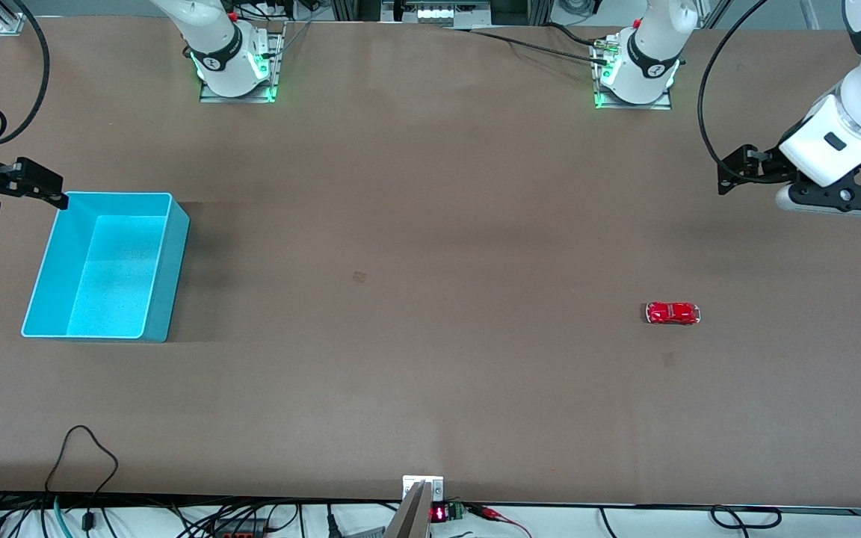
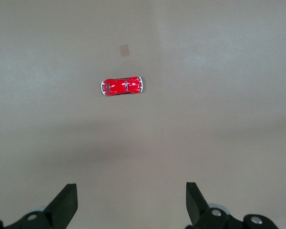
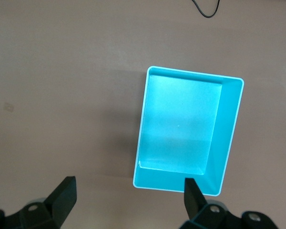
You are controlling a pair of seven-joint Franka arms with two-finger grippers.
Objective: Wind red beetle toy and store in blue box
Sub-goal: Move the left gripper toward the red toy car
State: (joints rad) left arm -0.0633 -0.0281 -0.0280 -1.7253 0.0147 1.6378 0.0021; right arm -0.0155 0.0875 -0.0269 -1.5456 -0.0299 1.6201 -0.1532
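the brown surface (image 1: 430,373) holds the beetle (image 1: 673,313) toward my left arm's end, box (image 1: 161,269) toward the right's. my left gripper (image 2: 131,202) hovers spread, empty; my right gripper (image 3: 128,202) waits spread by the box. i'd descend square over the beetle's flanks, closing gently.

Front view: high, facing the arm bases, spanning the whole table (image 1: 430,224). Wrist views: steeply downward, each sharing one table end.
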